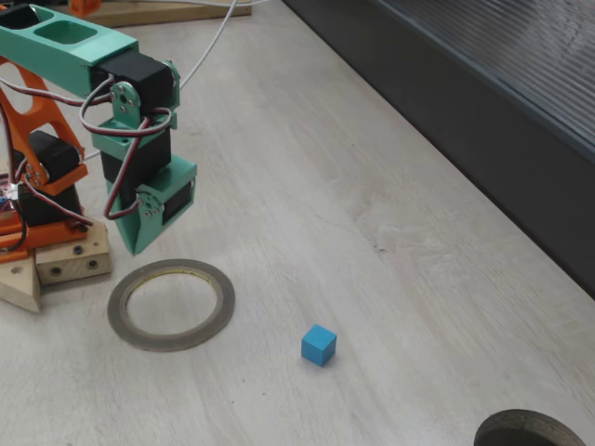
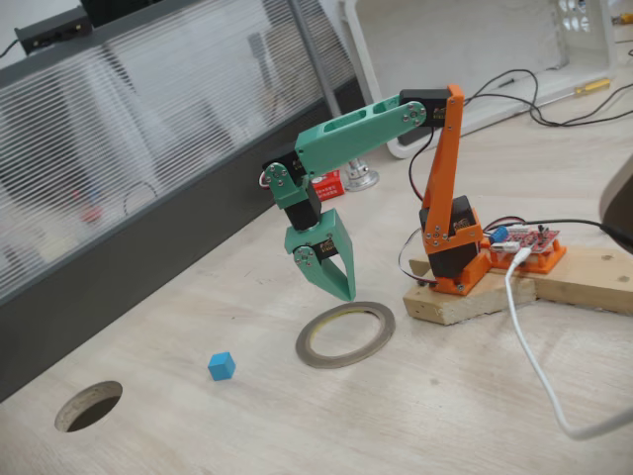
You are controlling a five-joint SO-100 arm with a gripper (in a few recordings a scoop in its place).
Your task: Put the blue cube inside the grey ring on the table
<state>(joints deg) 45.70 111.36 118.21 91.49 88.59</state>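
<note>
No readable text, labels, brands or numbers in either fixed view. A small red item (image 2: pixel 331 185) behind the arm has pale marks on it, too blurred to read. The red circuit board (image 2: pixel 529 240) on the wooden base shows no legible print. The blue cube (image 1: pixel 318 345), the grey ring (image 1: pixel 170 304) and the green gripper (image 2: pixel 337 285) are plain, unmarked.

pale wood-grain table (image 1: pixel 390 167); dark ribbed panel (image 1: pixel 521 102) along edge; round hole (image 2: pixel 89 406) in tabletop.
</note>
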